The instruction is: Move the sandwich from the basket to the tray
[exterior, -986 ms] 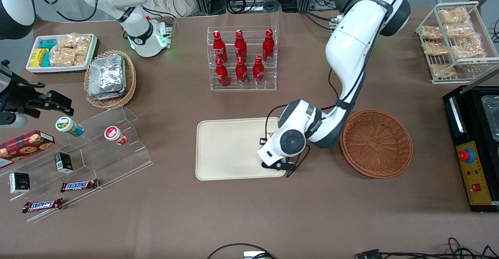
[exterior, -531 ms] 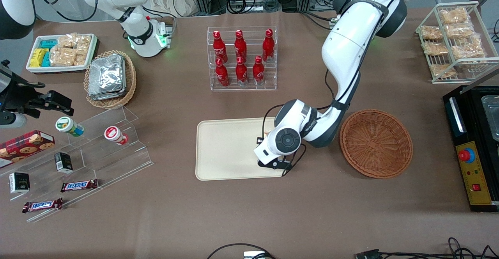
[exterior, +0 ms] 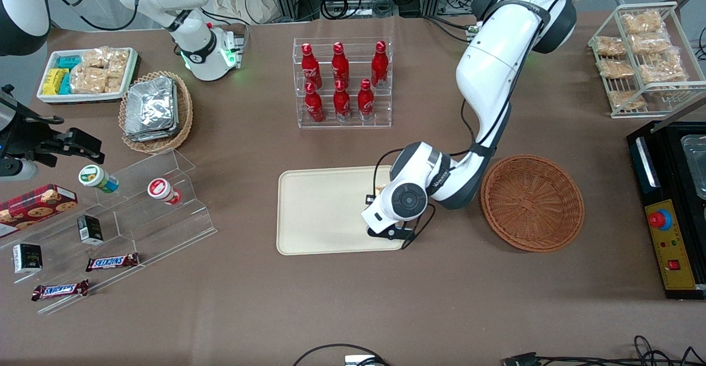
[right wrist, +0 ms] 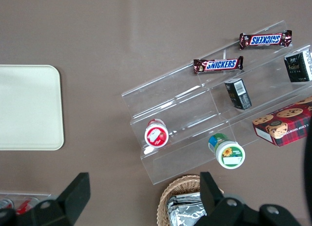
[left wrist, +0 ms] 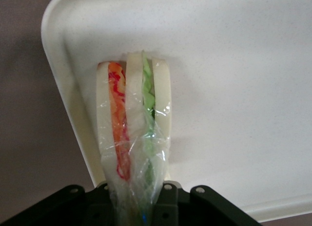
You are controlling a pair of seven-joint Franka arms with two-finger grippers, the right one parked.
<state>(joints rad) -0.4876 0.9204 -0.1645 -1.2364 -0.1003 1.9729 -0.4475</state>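
Brown table [exterior: 353, 300] w/ tray [exterior: 314, 211], basket [exterior: 532, 202].

The hand [left wrist: 139, 209], gripping the sandwich [left wrist: 132, 133], hangs over bare tray [exterior: 320, 211] surface.

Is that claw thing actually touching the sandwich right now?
Touching. The left wrist view shows the sandwich running down between the gripper's fingers over the tray, its wrap bunched where they pinch it.

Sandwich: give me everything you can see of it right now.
The sandwich is a wedge of three white bread slices with orange-red filling in one gap and green in the other, in crinkled clear wrap. It stands on edge over one side of the tray, its wrapped end pinched in the end effector. Whether it touches the tray is unclear.
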